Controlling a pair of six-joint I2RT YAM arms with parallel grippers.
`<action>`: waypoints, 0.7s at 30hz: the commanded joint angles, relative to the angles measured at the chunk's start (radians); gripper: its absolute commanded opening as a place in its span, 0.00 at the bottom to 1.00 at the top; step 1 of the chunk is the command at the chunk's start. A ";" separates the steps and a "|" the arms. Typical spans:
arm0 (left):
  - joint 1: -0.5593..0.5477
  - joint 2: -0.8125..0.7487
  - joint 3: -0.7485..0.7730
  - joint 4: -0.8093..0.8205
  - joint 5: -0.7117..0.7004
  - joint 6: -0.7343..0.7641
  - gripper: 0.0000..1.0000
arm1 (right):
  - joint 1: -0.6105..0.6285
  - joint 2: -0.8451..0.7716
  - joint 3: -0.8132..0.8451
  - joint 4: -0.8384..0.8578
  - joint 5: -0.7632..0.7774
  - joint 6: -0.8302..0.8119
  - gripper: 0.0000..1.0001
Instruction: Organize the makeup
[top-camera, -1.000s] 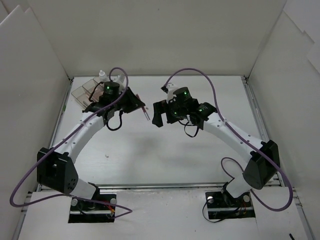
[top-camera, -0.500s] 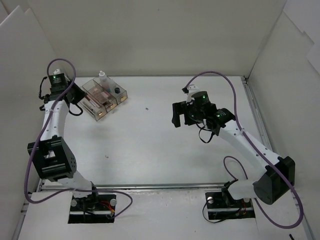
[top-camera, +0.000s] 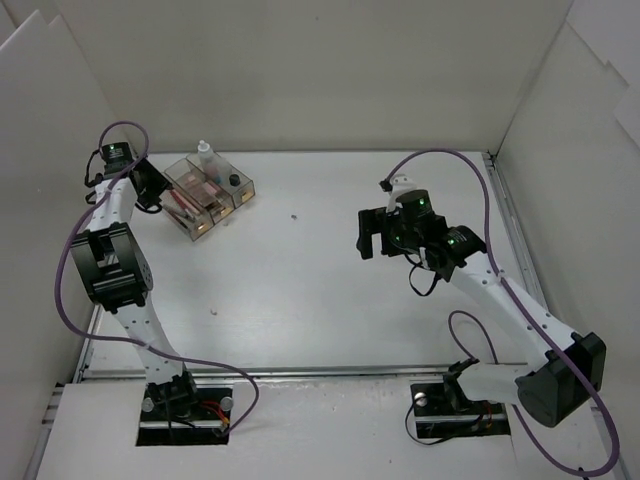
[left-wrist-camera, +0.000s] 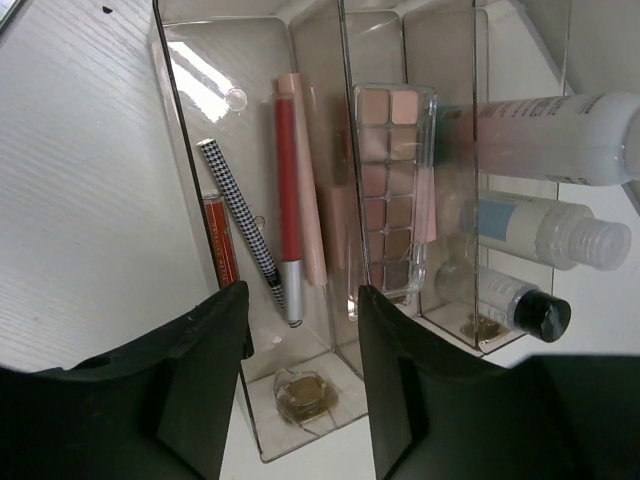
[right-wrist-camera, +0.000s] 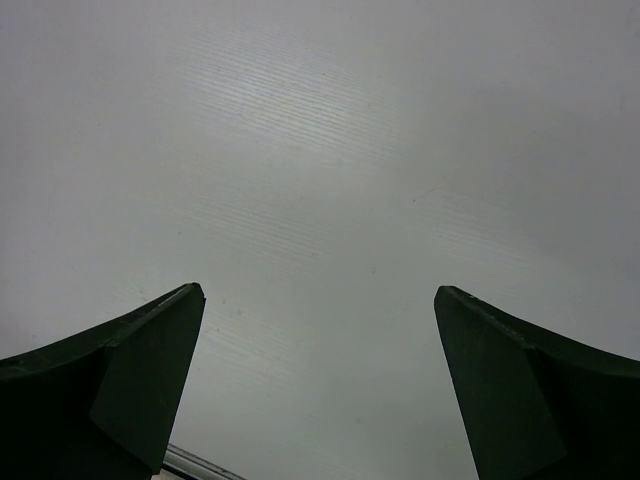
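Left gripper (left-wrist-camera: 300, 300) moved to clear compartmented plastic box (left-wrist-camera: 230, 60) at 10 o'clock, jaws parted and empty, slim red pencil (left-wrist-camera: 287, 180) likely stowed; right gripper (right-wrist-camera: 318, 300) gaped empty

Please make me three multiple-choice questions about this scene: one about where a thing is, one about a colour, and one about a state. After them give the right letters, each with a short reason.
1. Seen from above, where on the table does the clear box stand?
A. in the far left part
B. at the near right corner
C. in the middle, between the arms

2. What colour is the cap of the smallest bottle in the box?
A. green
B. black
C. yellow

3. How is the right gripper?
A. shut on a pencil
B. shut on a bottle
C. open, holding nothing

Answers:
1 A: the top view shows the box close to the far left edge.
2 B: the left wrist view shows a black cap.
3 C: its fingers stand wide apart over bare table.
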 joint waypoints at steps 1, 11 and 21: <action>0.010 -0.022 0.087 0.004 0.009 -0.004 0.44 | -0.008 -0.044 -0.013 0.004 0.039 0.027 0.98; -0.002 -0.254 -0.020 -0.041 -0.021 0.066 0.59 | -0.012 -0.143 -0.021 -0.031 0.199 0.011 0.98; -0.024 -0.781 -0.262 -0.136 -0.179 0.236 0.73 | -0.023 -0.292 0.006 -0.036 0.472 0.025 0.98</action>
